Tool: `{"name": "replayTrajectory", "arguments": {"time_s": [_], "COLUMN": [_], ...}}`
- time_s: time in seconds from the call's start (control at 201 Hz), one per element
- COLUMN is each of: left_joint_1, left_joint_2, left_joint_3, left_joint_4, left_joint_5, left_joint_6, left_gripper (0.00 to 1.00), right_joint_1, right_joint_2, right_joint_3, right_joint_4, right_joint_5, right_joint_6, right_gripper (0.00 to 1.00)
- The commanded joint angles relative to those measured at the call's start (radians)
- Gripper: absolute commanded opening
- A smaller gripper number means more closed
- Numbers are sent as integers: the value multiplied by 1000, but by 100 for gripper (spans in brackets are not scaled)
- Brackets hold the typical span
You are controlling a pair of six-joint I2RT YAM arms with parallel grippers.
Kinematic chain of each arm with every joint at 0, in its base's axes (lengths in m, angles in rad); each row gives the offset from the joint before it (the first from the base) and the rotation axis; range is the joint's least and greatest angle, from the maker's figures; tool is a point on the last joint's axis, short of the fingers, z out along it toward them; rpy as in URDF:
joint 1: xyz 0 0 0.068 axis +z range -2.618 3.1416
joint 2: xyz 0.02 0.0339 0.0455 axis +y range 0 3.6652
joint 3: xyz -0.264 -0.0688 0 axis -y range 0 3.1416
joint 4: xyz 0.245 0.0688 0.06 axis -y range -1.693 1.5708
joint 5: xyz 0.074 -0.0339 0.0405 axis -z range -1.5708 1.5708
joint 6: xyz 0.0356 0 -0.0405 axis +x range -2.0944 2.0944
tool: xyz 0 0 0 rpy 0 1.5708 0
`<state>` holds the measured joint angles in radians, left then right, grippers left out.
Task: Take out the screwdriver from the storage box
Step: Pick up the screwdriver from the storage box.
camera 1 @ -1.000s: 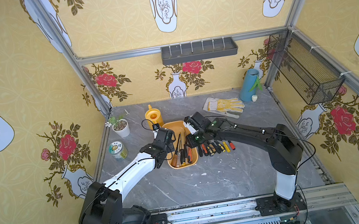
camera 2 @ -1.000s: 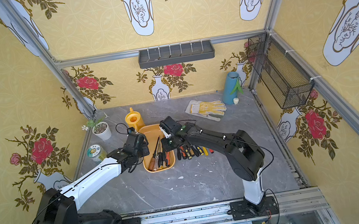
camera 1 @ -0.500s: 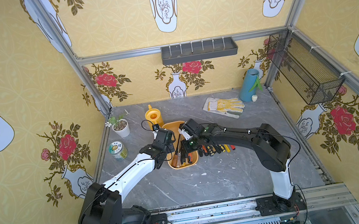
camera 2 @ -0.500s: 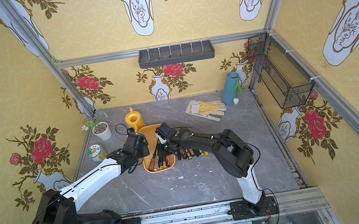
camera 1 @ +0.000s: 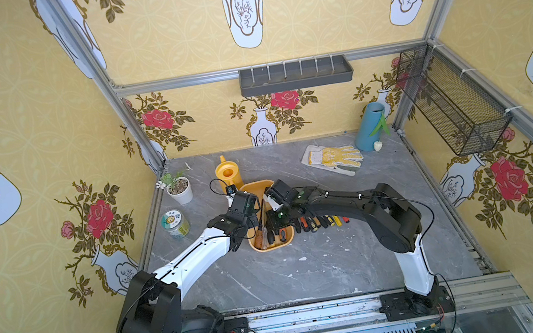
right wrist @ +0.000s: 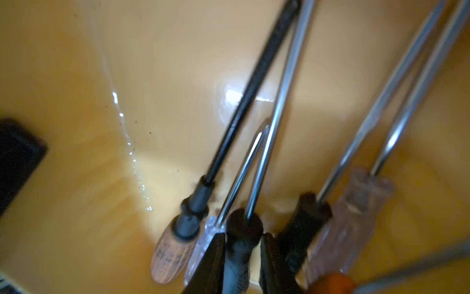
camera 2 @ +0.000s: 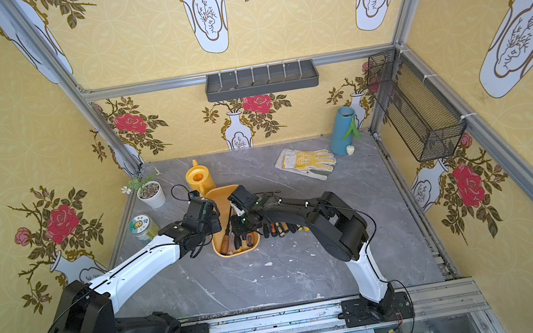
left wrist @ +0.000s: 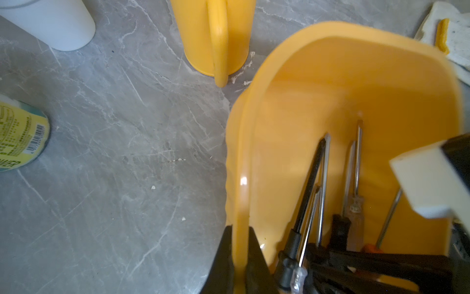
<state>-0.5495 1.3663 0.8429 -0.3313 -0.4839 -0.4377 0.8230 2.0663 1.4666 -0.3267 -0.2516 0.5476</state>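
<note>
The yellow-orange storage box (camera 1: 254, 188) (camera 2: 222, 192) sits mid-table with several screwdrivers lying in it, handles toward the front. My left gripper (camera 1: 248, 229) (left wrist: 240, 249) is shut on the box's left rim (left wrist: 330, 30). Reaching down into the box, my right gripper (camera 1: 273, 229) (camera 2: 240, 230) (right wrist: 243, 252) is closing its jaws around a black-handled screwdriver (right wrist: 244, 224). A wooden-handled one (right wrist: 167, 254) and a clear-handled one (right wrist: 356, 208) lie beside it.
A row of several screwdrivers (camera 1: 320, 222) lies on the table right of the box. Behind the box stand a yellow watering can (camera 1: 228, 174) and a white plant pot (camera 1: 179, 189), with a tin (camera 1: 175, 224) to the left of the box. A glove (camera 1: 332, 159) and a blue vase (camera 1: 370, 126) are at the back right.
My right gripper has moved left and down from over the box's right side into the box, and its jaws have narrowed around the black handle. The left arm has stayed put.
</note>
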Motion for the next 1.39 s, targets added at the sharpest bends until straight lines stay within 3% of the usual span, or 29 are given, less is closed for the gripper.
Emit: {"name": "replayTrajectory", "arguments": {"time_s": [0.0, 0.363, 0.533, 0.802, 1.389], "left_joint_1": [0, 0, 0, 0, 0], "left_joint_2": [-3, -10, -11, -2, 21], "left_joint_3": [-1, -1, 5, 10, 17], "left_joint_4": [49, 46, 42, 36, 22], "left_joint_5": [2, -4, -8, -23, -38], "left_joint_6": [-5, 2, 6, 8, -5], "left_gripper": [0, 0, 0, 0, 0], "right_joint_1": [5, 17, 24, 25, 17], "right_joint_2": [26, 64, 71, 7, -67], "right_joint_3": [31, 70, 77, 36, 3], "right_joint_4": [-20, -98, -102, -23, 38], "right_joint_5": [16, 58, 40, 12, -12], "right_joint_6": [20, 17, 13, 11, 5], "right_gripper": [30, 27, 20, 0, 0]}}
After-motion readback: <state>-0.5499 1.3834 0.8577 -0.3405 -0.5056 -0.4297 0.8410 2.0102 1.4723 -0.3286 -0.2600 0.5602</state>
